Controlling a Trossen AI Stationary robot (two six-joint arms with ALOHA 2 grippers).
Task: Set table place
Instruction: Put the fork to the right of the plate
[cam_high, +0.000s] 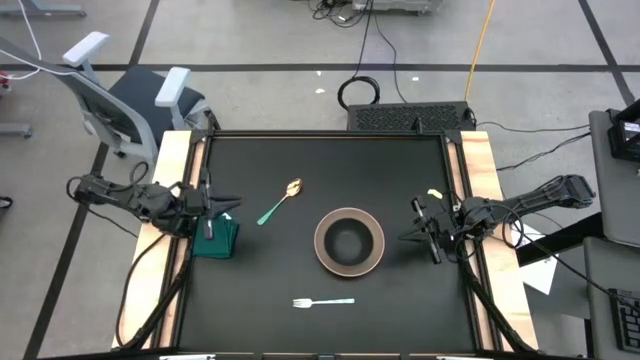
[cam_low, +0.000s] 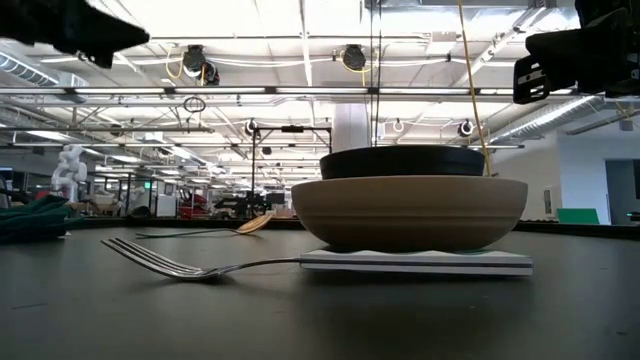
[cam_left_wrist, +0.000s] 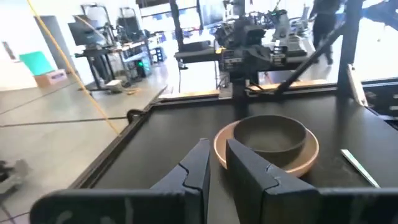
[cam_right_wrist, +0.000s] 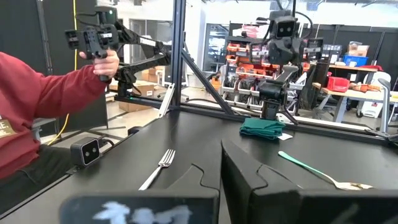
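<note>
A pinkish-beige bowl (cam_high: 350, 262) lies right of the table's middle with a black bowl (cam_high: 349, 240) standing in it; both also show in the low view (cam_low: 410, 212) and the left wrist view (cam_left_wrist: 267, 134). The gold-bowled spoon with green handle (cam_high: 280, 202) lies flat left of the bowl. The silver fork (cam_high: 322, 301) lies flat near the front edge, tines to the left. My left gripper (cam_high: 238, 204) is slightly open and empty, raised above a green cloth (cam_high: 215, 238) at the table's left side. My right gripper (cam_high: 404, 237) is shut and empty, raised just right of the bowl.
The black table (cam_high: 300, 160) has pale wooden strips along its left and right sides. In the right wrist view a person in a red sleeve (cam_right_wrist: 43, 87) stands at the table's near side holding a device (cam_right_wrist: 99, 40). A small camera (cam_right_wrist: 86, 149) sits at the near edge.
</note>
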